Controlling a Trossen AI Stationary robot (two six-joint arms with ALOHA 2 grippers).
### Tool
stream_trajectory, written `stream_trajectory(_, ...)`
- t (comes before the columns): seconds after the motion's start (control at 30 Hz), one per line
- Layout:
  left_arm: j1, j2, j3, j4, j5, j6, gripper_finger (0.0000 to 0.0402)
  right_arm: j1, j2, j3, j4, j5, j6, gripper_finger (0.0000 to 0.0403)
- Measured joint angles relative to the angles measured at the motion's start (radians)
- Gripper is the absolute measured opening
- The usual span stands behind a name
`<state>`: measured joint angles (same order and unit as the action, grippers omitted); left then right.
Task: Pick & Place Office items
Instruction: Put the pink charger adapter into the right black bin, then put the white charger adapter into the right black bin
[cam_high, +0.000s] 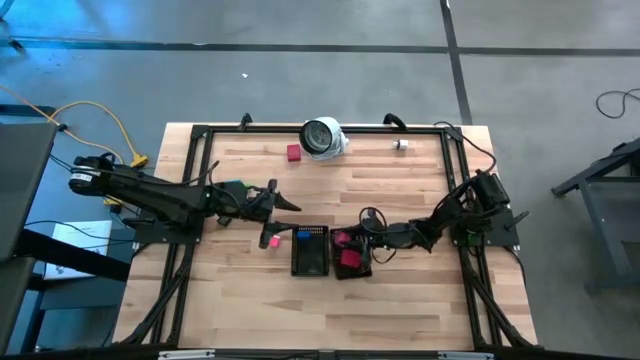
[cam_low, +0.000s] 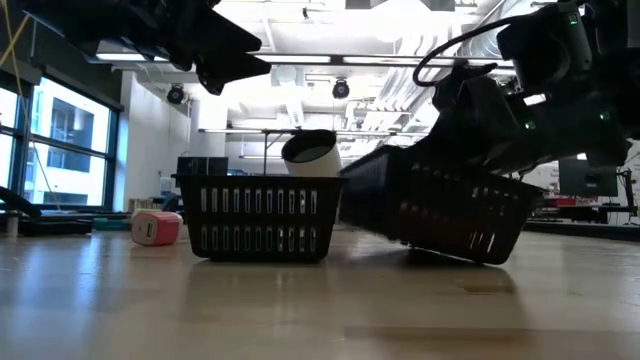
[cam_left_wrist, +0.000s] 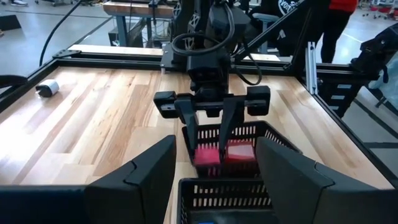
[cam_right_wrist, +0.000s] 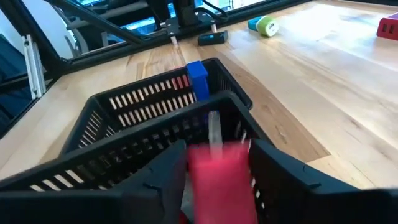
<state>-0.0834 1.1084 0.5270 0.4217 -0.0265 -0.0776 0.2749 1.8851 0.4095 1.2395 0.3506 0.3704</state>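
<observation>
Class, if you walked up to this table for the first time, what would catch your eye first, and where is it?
Two black mesh trays sit side by side in the middle of the wooden table. The right gripper reaches into the tilted right tray, where red pieces lie. A big round white-and-grey object stands at the far edge, and the left gripper hovers open beside the trays.

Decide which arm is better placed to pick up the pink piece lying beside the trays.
Left. Its open tool hovers well above the pink piece, while the right tool is busy over the right tray.
</observation>
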Motion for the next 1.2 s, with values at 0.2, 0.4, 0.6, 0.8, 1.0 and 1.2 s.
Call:
stream_trajectory(0.2,0.000,0.000,0.000,-0.002,0.001,-0.002,0.0217,0.000,-0.002,0.000,0.037,-0.068,-0.014,0.0134)
stream_trajectory(0.4,0.000,0.000,0.000,-0.002,0.000,-0.002,0.0217,0.000,-0.012,-0.001,0.167,-0.134,-0.085,0.0127)
stream_trajectory(0.6,0.000,0.000,0.000,-0.002,0.000,-0.001,0.0217,0.000,-0.192,-0.001,0.130,-0.152,-0.190,0.0130)
stream_trajectory(0.8,0.009,0.000,0.000,-0.027,0.000,-0.003,0.0217,0.000,-0.483,-0.001,-0.129,-0.140,-0.315,0.0130)
stream_trajectory(1.0,0.025,0.000,0.000,-0.111,-0.002,-0.048,0.0217,-0.023,-0.676,-0.001,-0.425,-0.047,-0.319,0.0131)
stream_trajectory(1.2,0.069,0.000,0.000,-0.179,-0.022,-0.058,0.0217,-0.086,-0.689,-0.001,-0.579,0.033,-0.269,0.0131)
